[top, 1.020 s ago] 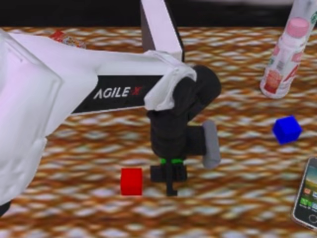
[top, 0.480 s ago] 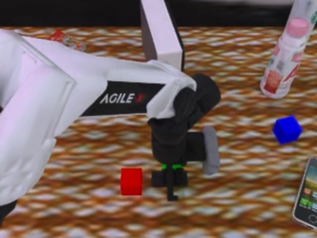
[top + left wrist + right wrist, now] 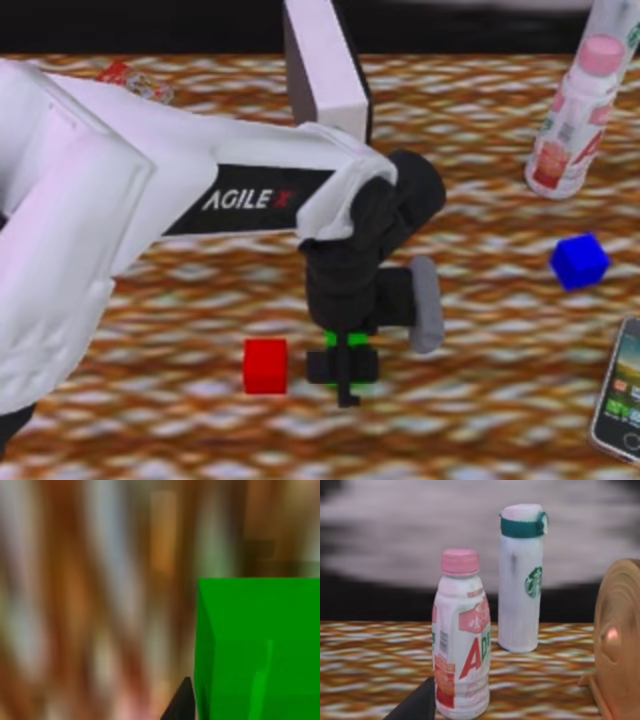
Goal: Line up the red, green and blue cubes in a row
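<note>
Left hand (image 3: 343, 362) lowered slightly since earlier, starting to open around green cube (image 3: 345, 338) just right of red cube (image 3: 265, 364) | step: placing green | next: finish release, then fetch blue cube (image 3: 579, 261), well apart at right | right hand: cannot tell.

Even, bright light; left wrist view's table (image 3: 75, 605) heavily blurred.

Matte green cube (image 3: 257, 650); woven-looking table (image 3: 480, 400)
</note>
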### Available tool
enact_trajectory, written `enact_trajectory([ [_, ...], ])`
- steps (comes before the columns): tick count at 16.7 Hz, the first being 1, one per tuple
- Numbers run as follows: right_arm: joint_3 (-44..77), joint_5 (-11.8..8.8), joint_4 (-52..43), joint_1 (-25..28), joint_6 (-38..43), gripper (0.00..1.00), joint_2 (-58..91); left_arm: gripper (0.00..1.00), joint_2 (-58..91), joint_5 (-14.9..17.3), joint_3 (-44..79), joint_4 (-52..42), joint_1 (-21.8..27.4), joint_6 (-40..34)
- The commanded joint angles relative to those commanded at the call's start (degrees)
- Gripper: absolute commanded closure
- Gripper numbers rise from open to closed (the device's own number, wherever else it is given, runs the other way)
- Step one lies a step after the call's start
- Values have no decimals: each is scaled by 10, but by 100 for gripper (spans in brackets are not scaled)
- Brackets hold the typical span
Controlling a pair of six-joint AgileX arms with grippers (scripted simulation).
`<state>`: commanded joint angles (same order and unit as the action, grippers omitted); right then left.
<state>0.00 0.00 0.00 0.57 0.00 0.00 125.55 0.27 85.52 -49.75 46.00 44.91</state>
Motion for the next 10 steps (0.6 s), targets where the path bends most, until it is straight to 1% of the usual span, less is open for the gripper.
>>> enact_trajectory([
  [3,0,0,0,0,0,0,0,2,0,0,0,0,0,0],
  [4,0,0,0,0,0,0,0,0,0,0,0,0,0,0],
  [10,0,0,0,0,0,0,0,0,0,0,0,0,0,0],
])
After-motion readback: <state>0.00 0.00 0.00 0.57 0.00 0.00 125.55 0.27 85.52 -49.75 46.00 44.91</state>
